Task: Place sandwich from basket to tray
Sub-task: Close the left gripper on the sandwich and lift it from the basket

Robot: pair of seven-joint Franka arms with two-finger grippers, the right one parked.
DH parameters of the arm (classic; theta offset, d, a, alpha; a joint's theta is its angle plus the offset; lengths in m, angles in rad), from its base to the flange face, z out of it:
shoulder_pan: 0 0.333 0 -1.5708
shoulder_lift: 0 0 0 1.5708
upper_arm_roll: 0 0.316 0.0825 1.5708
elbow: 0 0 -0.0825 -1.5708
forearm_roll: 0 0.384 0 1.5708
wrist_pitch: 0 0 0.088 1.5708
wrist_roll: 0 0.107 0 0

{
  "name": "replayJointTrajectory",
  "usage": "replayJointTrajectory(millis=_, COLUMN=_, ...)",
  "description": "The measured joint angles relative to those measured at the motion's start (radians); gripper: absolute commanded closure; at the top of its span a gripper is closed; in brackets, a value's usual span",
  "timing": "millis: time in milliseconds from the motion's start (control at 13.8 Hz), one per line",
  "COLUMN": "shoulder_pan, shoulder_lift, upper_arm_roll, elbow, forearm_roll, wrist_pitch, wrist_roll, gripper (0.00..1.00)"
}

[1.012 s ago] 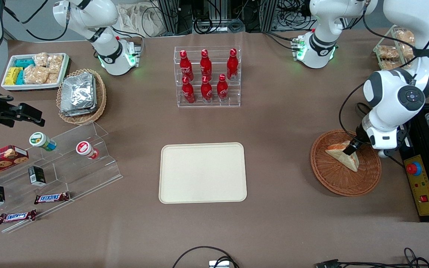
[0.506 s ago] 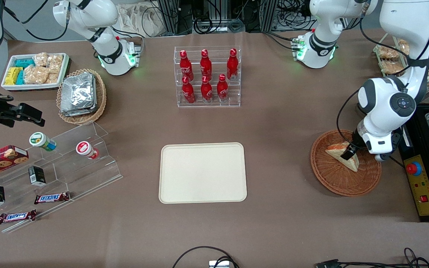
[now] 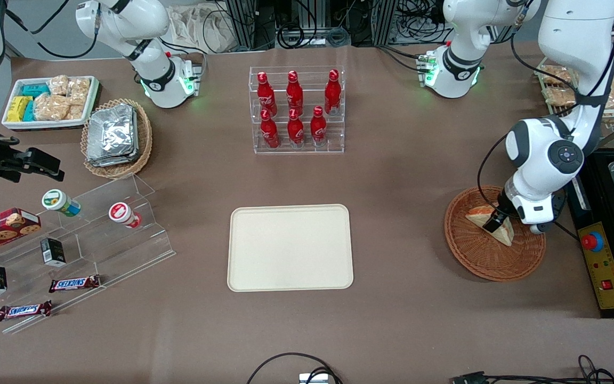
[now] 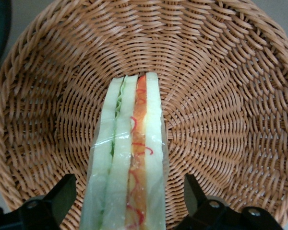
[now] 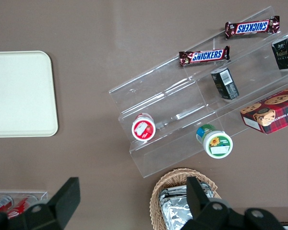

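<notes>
At the front view's right, the gripper (image 3: 493,223) straddles the sandwich (image 4: 127,163) in the basket (image 3: 477,256), fingers (image 4: 62,194) wide apart; the tray (image 3: 289,247) sits mid-frame.

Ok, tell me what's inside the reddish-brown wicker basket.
Only the sandwich lies in the basket, with the open end effector straddling it. The weave under the sandwich is covered, so anything beneath it is unseen.

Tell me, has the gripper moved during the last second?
Yes. The gripper, down at the sandwich in the basket, shifted slightly toward the tray.
</notes>
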Motion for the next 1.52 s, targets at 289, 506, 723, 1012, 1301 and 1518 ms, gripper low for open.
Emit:
replayJointTrajectory(millis=289, shoulder_pan=-0.001, shoulder_lift=0.014, upper_arm_roll=0.000, elbow=-0.004, forearm_roll=0.000, wrist_pitch=0.015, wrist_roll=-0.001, gripper=0.72)
replayJointTrajectory(millis=506, shoulder_pan=-0.002, shoulder_lift=0.021, upper_arm_roll=0.000, elbow=-0.005, forearm_roll=0.001, wrist_pitch=0.016, wrist_roll=0.001, gripper=0.89)
replayJointTrajectory(millis=723, shoulder_pan=-0.004, shoulder_lift=0.016, upper_arm_roll=-0.001, elbow=-0.005, forearm_roll=0.004, wrist_pitch=0.014, wrist_roll=0.027, gripper=0.89)
replayJointTrajectory(millis=1012, shoulder_pan=-0.004, shoulder_lift=-0.059, upper_arm_roll=-0.002, elbow=0.007, forearm_roll=0.005, wrist_pitch=-0.102, wrist_roll=0.224, gripper=0.85)
replayJointTrajectory(millis=1301, shoulder_pan=0.000, shoulder_lift=-0.193, upper_arm_roll=0.000, elbow=0.011, forearm_roll=0.006, wrist_pitch=-0.216, wrist_roll=0.560, gripper=0.86)
replayJointTrajectory(millis=1518, shoulder_pan=0.001, shoulder_lift=-0.253, upper_arm_roll=0.000, elbow=0.021, forearm_roll=0.006, wrist_pitch=-0.272, wrist_roll=0.764, gripper=0.87)
